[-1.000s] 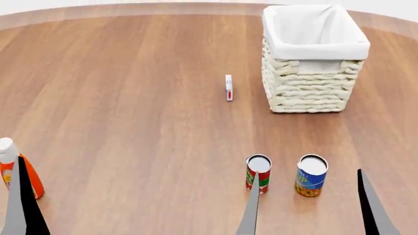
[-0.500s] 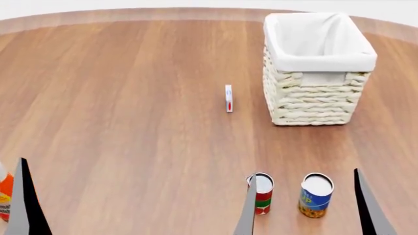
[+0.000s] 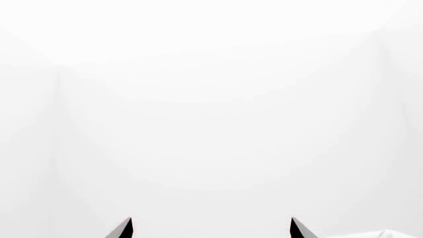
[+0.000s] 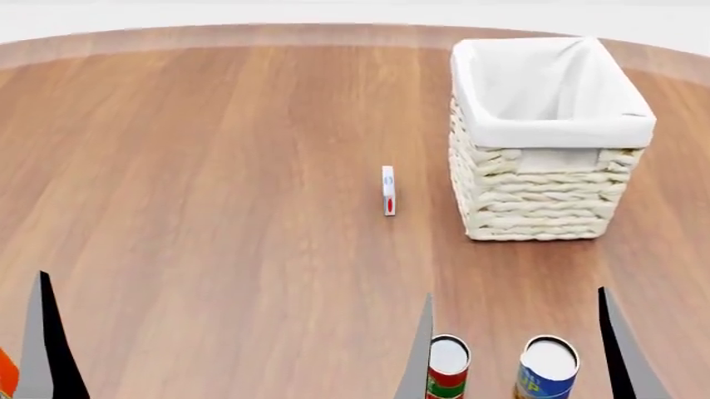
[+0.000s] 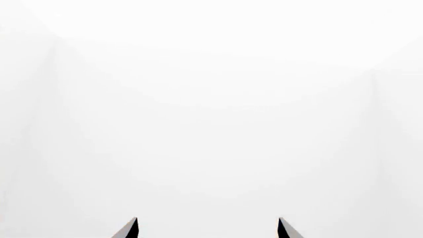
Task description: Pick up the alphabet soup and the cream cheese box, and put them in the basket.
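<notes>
Alphabet soup (image 4: 548,371) lower in head view than before | both claws apart, empty

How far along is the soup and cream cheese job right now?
Nothing is done yet: the basket looks empty. Nothing is in hand; both grippers are open. The alphabet soup and the cream cheese box both stand on the table, waiting to be picked up.

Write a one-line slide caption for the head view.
Wicker basket and cream cheese box wait on the wooden table; alphabet soup stands nearest.
</notes>
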You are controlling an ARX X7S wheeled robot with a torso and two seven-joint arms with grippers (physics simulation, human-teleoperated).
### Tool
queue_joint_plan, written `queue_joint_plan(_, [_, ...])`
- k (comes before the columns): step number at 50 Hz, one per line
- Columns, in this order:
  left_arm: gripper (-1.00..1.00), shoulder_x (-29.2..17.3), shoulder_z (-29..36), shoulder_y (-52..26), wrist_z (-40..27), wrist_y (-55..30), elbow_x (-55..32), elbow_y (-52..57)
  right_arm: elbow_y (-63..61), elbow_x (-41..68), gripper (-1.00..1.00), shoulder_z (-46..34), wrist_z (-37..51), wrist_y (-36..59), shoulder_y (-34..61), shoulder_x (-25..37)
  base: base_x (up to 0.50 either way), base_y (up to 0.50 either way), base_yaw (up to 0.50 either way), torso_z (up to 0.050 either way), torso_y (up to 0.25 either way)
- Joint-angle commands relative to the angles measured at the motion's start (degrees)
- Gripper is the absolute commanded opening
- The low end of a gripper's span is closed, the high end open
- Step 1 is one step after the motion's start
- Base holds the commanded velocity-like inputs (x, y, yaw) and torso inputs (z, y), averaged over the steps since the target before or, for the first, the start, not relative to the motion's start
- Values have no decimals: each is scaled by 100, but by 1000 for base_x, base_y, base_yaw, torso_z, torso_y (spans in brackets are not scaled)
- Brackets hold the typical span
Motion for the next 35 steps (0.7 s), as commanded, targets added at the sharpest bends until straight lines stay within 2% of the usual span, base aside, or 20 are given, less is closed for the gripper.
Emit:
queue_joint_plan(1, [100, -38, 34, 12, -38, 24, -16, -26, 57, 1, 100, -27, 50, -83, -34, 41, 203, 0, 0, 0, 0])
queue_joint_plan(35, [100, -127, -9, -32, -169, 117, -172, -120, -23, 45, 100, -163, 109, 192, 177, 114, 214, 0, 0, 0, 0])
